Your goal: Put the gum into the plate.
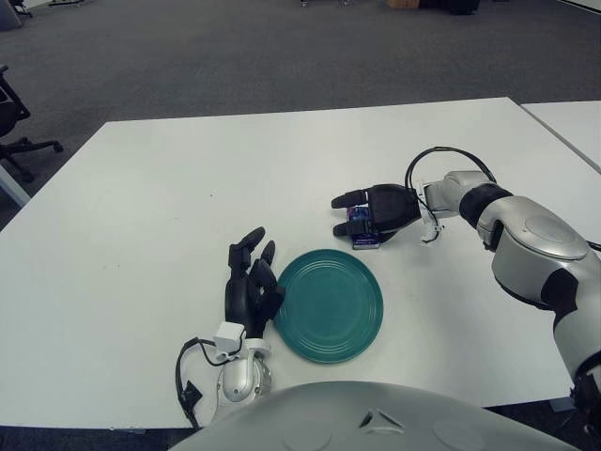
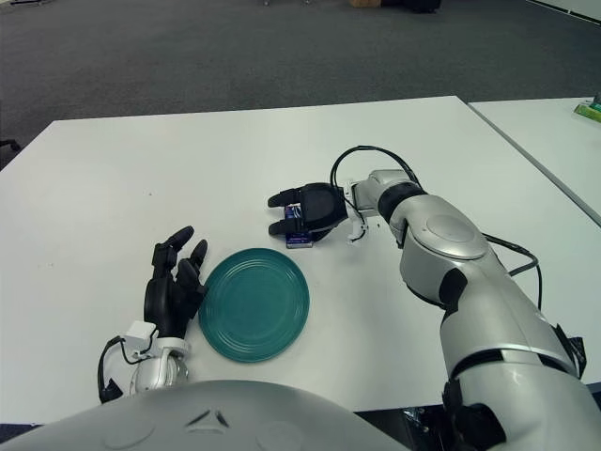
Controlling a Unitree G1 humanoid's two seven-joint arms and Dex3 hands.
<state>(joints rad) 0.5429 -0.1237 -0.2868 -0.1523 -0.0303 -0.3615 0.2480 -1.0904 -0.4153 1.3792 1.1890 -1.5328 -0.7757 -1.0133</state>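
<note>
Beyond plate [image 1: 330,305], right hand [image 1: 362,213] over gum [image 1: 362,226]

A white table [image 1: 141,188] stands on grey carpet [image 1: 235,56]; a black office chair [image 1: 14,122] shows beyond its left edge.

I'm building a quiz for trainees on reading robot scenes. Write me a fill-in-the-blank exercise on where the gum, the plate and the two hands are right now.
1. The gum lies on the white table, not yet in the ____.
2. The hand over the gum, fingers spread around it, is the ____ hand.
3. The plate is ____ in colour.
4. The left hand shows just to the ____ of the plate.

Missing words: plate; right; green; left
</note>
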